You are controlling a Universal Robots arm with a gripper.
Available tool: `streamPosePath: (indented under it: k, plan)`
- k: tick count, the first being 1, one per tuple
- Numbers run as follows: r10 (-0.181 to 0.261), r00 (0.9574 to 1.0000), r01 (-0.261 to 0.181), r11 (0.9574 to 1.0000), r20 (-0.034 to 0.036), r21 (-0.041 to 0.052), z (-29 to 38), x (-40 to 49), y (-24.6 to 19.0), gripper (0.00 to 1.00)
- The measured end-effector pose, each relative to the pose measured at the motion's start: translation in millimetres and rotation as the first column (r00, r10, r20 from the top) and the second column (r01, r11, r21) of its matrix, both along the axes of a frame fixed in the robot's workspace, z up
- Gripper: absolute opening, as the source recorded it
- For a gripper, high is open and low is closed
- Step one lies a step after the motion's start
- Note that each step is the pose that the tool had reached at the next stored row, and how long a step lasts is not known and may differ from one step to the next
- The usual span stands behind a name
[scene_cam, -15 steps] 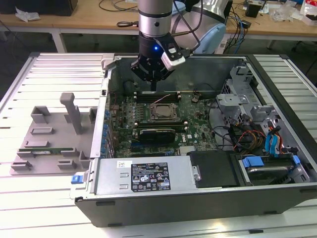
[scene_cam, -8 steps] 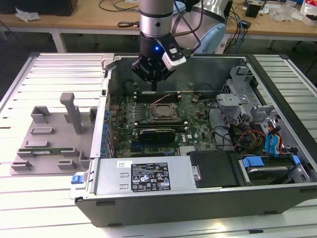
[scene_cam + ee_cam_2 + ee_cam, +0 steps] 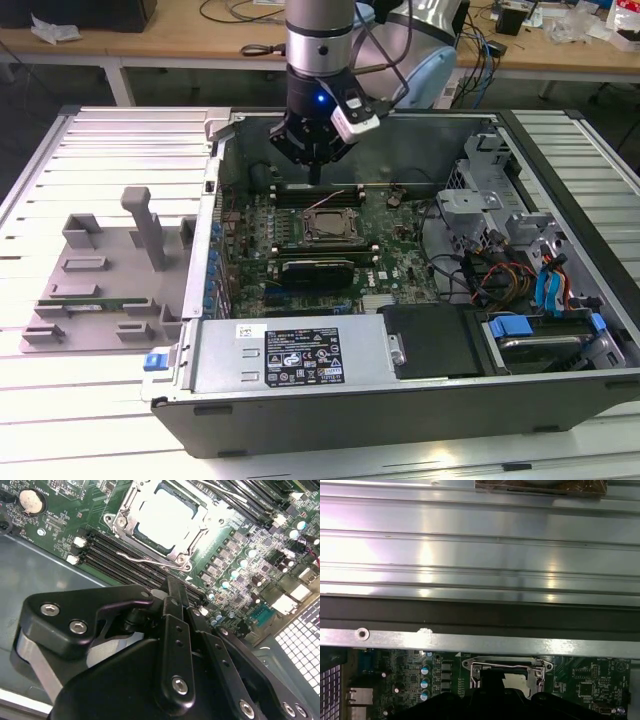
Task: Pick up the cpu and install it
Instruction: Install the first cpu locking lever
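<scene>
The gripper hangs over the open case, above the far edge of the motherboard, just past the socket. In the second wrist view the fingers look pressed together with nothing between them — closed and empty, as far as I can make out.

The cpu appears in that view as a pale, flat square inside the socket frame, whose metal surround sits around it. It seems already seated; whether the frame and its wire lever are fully latched I cannot tell. In the first wrist view the frame shows beyond the dark gripper body, with the ribbed tabletop beyond the case wall.

What could go wrong, to my eye: the chip may lie slightly askew, and any downward press would then bend contacts beneath it. The closed fingers are near the memory slots and small capacitors — a careless sweep could clip them.
</scene>
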State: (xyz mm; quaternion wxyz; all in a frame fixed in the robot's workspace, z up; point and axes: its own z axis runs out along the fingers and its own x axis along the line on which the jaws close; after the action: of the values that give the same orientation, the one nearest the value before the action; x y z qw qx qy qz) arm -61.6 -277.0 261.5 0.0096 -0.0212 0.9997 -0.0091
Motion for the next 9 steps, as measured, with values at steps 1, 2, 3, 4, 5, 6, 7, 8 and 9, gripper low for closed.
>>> streamPosePath:
  k: [1, 2, 3, 4, 5, 6, 7, 8, 9]
  plan:
    - [0.0, 1.0, 0.0, 1.0, 0.0, 0.0, -0.6, 0.9, 0.0, 0.11]
    - [0.0, 1.0, 0.0, 1.0, -0.0001, 0.0, -2.0, 1.5, 0.0, 0.11]
    - [0.0, 1.0, 0.0, 1.0, -0.0003, 0.0001, -4.3, 2.0, 0.0, 0.11]
    - [0.0, 1.0, 0.0, 1.0, -0.0008, -0.0001, -8.1, 2.3, 0.0, 0.11]
    - [0.0, 1.0, 0.0, 1.0, -0.0012, 0.0, -12.1, 2.5, 0.0, 0.11]
    - [0.0, 1.0, 0.0, 1.0, -0.0014, 0.0, -13.8, 2.6, 0.0, 0.11]
    - [0.0, 1.0, 0.0, 1.0, -0.0017, 0.0, -15.7, 2.6, 0.0, 0.11]
    - [0.0, 1.0, 0.0, 1.0, -0.0021, 0.0001, -19.4, 2.7, 0.0, 0.11]
    - [0.0, 1.0, 0.0, 1.0, -0.0026, 0.0, -22.6, 2.8, 0.0, 0.11]
